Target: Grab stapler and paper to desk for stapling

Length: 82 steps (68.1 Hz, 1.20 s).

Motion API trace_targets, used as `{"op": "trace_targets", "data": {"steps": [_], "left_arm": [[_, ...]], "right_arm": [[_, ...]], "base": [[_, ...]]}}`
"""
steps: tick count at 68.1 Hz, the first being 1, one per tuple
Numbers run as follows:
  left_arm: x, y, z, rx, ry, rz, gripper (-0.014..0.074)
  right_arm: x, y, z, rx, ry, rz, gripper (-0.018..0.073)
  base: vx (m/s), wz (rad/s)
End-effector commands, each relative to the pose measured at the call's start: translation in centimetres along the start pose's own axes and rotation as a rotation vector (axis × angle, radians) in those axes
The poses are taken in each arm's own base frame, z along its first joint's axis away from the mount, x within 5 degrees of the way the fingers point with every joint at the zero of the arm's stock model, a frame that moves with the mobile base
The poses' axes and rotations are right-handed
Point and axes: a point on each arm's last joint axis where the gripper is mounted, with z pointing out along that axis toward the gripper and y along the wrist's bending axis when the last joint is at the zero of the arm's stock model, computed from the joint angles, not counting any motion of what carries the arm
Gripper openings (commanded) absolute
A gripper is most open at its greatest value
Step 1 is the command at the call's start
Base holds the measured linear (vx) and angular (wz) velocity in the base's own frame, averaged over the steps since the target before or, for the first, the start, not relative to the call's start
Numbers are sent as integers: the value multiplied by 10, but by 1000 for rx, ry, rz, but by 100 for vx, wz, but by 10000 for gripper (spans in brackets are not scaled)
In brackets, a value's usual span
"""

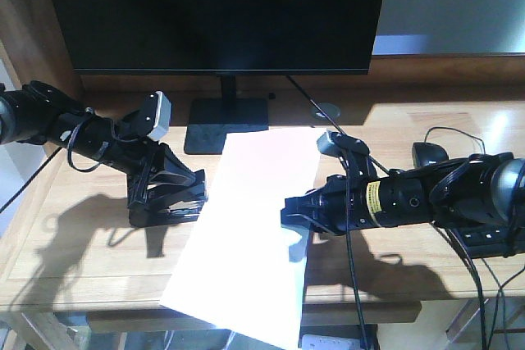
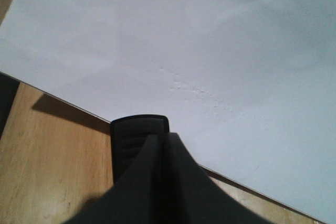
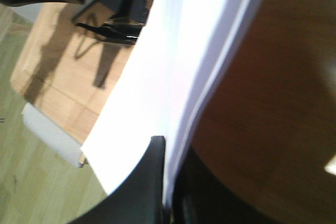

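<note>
A white sheet of paper lies in the middle of the light-wood counter. It is just in front of the big black monitor and its flat stand. The far end of the paper is near the stand. The near end sticks out past the near edge of the counter and hangs in the air.

The right hand is at the right side of the paper. It is pinched on the right edge of the sheet, about halfway along. In the right wrist view the sheet runs straight between the dark fingers. That edge is lifted a little off the wood, and a dark shadow lies under it.

The left hand is low over the counter, right at the left edge of the paper. In its wrist view the two fingers are pressed together with only a thin line between them, and nothing shows in that line. Just past the fingertips is the black ribbed end of the stapler. It sits on the left edge of the paper and covers a little of it. The rest of the stapler is hidden by the fingers.

A small black mouse lies at the far right.
</note>
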Motion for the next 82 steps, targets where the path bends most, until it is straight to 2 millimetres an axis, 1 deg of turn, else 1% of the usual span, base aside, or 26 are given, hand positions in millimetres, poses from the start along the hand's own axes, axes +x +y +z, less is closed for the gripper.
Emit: {"op": "trace_targets", "data": {"steps": [1,11,37,48,55,67,75,82], "left_arm": [[-31,2,-21,-51,-72,33,-7],[-31,2,-21,-51,-72,33,-7],[-31,2,-21,-51,-72,33,-7],[-31,2,-21,-51,-72,33,-7],[-31,2,-21,-51,-72,33,-7],[-31,2,-21,-51,-72,33,-7],[-31,2,-21,-51,-72,33,-7],[-31,2,-21,-51,-72,33,-7]], "right_arm": [[-12,5,-6,-13,-54,-12,-5],[-10,1,-2,-10,-39,-8,-5],[-12,4,-2,-36,-66,-23,-5],[-17,5,-2,-24,-76,-53,-5],[-20,10,1,-20,-81,-75,-5],[-24,23,19,-17,-61,-118,-5],[-25,28,34,-38,-41,-118,-5],[-30,33,44,-55,-37,-124,-5]], "base": [[0,0],[0,0],[0,0],[0,0],[0,0],[0,0],[0,0],[0,0]]}}
